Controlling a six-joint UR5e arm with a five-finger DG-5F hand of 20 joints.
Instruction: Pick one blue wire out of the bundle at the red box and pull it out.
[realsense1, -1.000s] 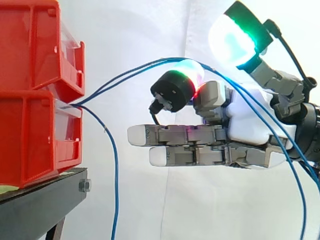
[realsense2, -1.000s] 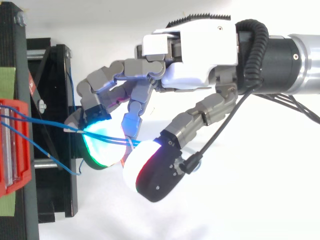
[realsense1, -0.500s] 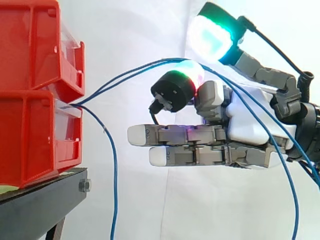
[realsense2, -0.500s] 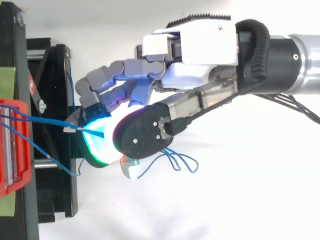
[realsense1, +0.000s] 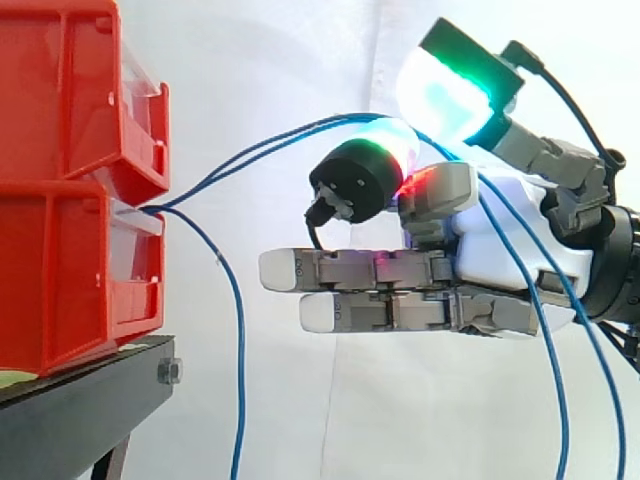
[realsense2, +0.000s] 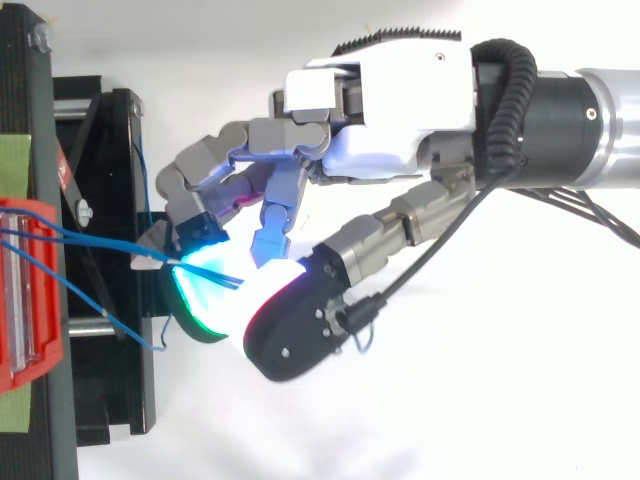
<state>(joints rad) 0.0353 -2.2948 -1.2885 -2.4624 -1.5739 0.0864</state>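
Facing two stacked red bins (realsense1: 70, 100), one hand (realsense1: 500, 250) sat right of them; grip could not be told.
Three blue wires (realsense1: 239, 360) left the lower bin (realsense1: 70, 290): two arched over the hand, one hung down.

White and grey hand (realsense1: 500, 255), glowing green-cyan pads (realsense1: 445, 90), silver-and-black wrist (realsense2: 600, 125)

Robot lab test rig: white curtain (realsense1: 300, 80) backdrop, stacked red bins (realsense1: 60, 200) at 9 o'clock on black stand (realsense1: 80, 410).
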